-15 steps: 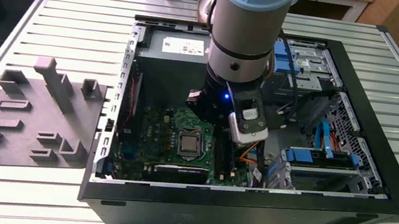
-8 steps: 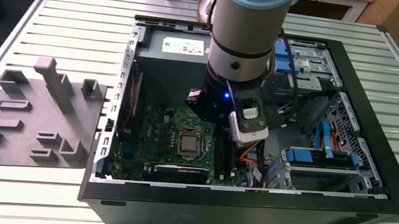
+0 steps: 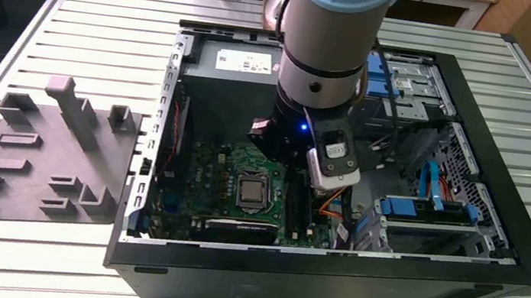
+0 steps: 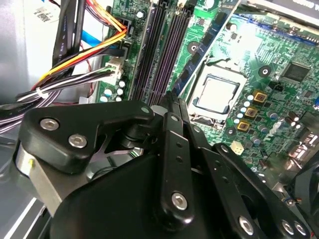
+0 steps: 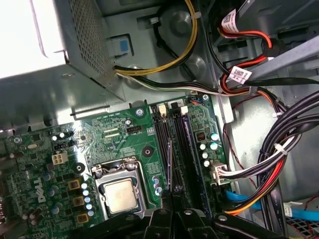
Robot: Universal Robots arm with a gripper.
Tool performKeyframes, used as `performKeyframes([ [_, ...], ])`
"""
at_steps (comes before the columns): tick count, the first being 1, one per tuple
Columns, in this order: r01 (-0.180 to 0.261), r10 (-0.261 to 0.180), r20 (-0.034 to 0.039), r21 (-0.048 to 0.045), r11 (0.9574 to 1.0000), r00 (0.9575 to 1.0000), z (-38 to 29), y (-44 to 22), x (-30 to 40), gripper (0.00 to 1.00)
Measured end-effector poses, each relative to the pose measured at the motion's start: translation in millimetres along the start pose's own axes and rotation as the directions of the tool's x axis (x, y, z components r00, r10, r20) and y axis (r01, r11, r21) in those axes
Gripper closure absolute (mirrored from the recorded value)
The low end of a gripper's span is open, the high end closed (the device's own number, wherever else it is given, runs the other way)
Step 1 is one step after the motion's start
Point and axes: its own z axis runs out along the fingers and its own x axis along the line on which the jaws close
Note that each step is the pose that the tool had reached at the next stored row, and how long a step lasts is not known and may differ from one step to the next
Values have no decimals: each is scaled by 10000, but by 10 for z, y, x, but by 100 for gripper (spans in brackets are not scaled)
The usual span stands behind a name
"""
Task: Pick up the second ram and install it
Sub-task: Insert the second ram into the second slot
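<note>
In the second wrist view my pincer (image 4: 173, 99) sits closest to the lens, its black fingers (image 4: 175, 149) drawn together. In the first wrist view the pincer (image 5: 172, 200) is clenched on the second ram (image 5: 169, 164), which I see edge-on as a thin strip standing over the long black memory slots (image 5: 160, 144). I cannot tell whether it touches a slot. Just beside the slots lies the processor socket (image 5: 119, 194), and on their other side runs a cable bundle (image 5: 269, 164). In the exterior view the arm (image 3: 325, 49) reaches down into the open computer case (image 3: 330, 281) above the green motherboard (image 3: 211, 173). At nine o'clock from the case, the grey fixture plate (image 3: 38, 158) lies on the slatted bench (image 3: 107, 20).
</note>
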Motion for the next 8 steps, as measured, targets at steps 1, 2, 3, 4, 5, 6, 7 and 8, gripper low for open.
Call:
performKeyframes([
  [1,41,-41,0,-2,10000,10000,0,1,-3,89],
  [2,75,-75,0,-4,10000,10000,1,2,-5,89],
  [3,99,-99,0,-4,10000,10000,1,2,-6,89],
  [4,102,-102,0,-5,9999,9999,1,2,-6,89],
  [5,103,-103,0,-5,9999,9999,1,2,-6,89],
  [6,104,-104,-1,-5,9999,9999,1,2,-6,89],
  [7,104,-104,-1,-5,9999,9999,1,2,-6,89],
  [8,105,-105,-1,-5,9999,9999,1,2,-6,89],
])
